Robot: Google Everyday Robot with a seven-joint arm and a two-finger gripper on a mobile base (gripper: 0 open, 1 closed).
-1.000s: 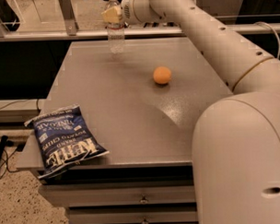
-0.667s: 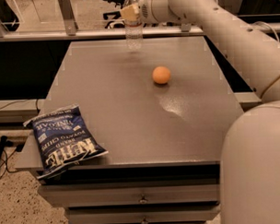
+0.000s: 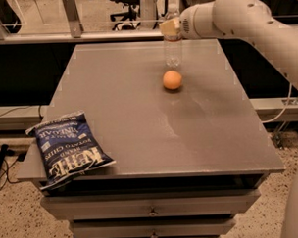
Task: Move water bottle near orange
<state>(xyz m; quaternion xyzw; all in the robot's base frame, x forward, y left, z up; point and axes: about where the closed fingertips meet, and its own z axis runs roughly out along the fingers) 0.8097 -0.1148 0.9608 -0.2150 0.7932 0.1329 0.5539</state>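
The grey worktop (image 3: 140, 141) carries the orange and the chip bag. The robot arm (image 3: 243, 14) reaches in from the right, above the far edge. The Kettle chip bag (image 3: 66, 148) overhangs the near-left corner. The water bottle (image 3: 173, 51) is upright near the far edge, just behind the orange (image 3: 172, 80). The gripper (image 3: 170, 28) is clamped on the bottle's upper part. Risk: an off-vertical release could tip the bottle onto the orange and roll it away.

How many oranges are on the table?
1. The orange sits far back on the table, just in front of the water bottle, which the pincer grips near its cap. None seems hidden.
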